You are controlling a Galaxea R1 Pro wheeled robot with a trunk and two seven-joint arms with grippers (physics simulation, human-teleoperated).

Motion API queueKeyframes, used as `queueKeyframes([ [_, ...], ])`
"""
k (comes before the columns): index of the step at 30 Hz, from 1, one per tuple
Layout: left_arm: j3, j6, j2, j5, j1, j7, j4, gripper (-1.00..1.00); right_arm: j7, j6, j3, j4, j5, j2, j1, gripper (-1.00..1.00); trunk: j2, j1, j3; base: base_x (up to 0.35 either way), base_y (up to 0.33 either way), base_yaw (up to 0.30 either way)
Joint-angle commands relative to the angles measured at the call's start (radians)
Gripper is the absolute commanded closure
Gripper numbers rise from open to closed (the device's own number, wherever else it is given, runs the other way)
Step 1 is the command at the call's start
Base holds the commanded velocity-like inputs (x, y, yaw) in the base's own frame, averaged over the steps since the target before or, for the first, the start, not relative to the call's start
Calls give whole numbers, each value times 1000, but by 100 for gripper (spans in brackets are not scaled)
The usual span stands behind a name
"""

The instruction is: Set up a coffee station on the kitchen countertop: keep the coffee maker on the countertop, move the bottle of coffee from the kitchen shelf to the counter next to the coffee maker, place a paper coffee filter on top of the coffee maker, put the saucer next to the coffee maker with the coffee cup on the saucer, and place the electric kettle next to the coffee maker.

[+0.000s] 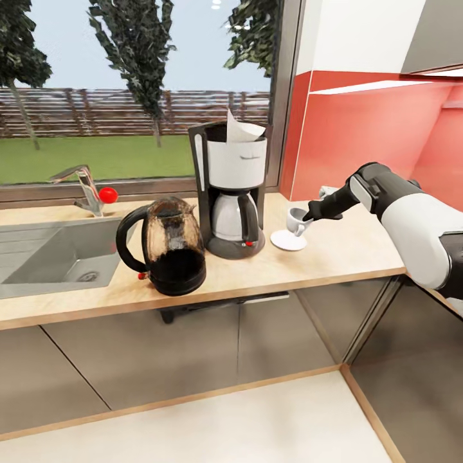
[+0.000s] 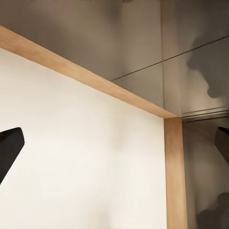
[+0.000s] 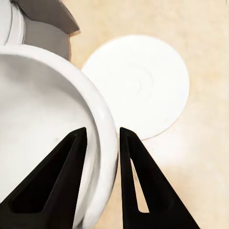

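Head view: the right gripper (image 1: 307,216) reaches in over the wooden countertop (image 1: 334,254), its two dark fingers closed on the rim of the white coffee cup (image 1: 296,220). The cup hangs tilted from the fingers, directly above the white saucer (image 1: 287,240), which lies flat on the countertop just below the gripper. Whether the cup's base touches the saucer cannot be told from this view.

Right wrist view: the right gripper (image 3: 101,143) pinches the wall of the coffee cup (image 3: 47,109), one finger (image 3: 59,176) inside the bowl and the other finger (image 3: 143,186) outside it, the jaws narrowed to the thickness of the rim. Beyond the fingertips lies the saucer (image 3: 143,86), bare, and past the cup a part of the coffee maker (image 3: 45,24) shows.

Head view, other items: the coffee maker (image 1: 233,193) stands just beyond the gripper's fingertips, beside the saucer, with a paper coffee filter (image 1: 242,132) sticking up from its top. The electric kettle (image 1: 165,247) stands farther from the gripper, on the far side of the coffee maker and close to it, next to the sink (image 1: 45,257).

Left wrist view: the left gripper (image 2: 114,152) points at the pale floor (image 2: 86,157) and cabinet fronts (image 2: 143,38); its fingertips sit wide apart at the edges of the frame and hold nothing.
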Motion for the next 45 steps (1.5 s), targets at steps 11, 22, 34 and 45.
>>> queueKeyframes([
  [11, -5, -7, 0, 6, -1, -2, 1, -100, 9, 1, 5, -1, 7, -1, 0, 100, 0, 0, -1, 133, 0, 0],
  [22, -5, -6, 0, 6, -1, -2, 1, -100, 5, 1, 5, 25, 8, -2, 0, 100, 0, 0, -1, 88, 0, 0],
  [34, -5, -7, 0, 6, -1, -3, 0, -100, -74, 0, 6, 69, 6, -1, 0, 100, 0, 0, -1, 16, 0, 0],
  [45, -5, -7, 0, 6, -1, -3, 0, -100, -79, -1, 6, 77, 5, 0, 0, 100, -49, 27, -23, 0, 0, 0],
])
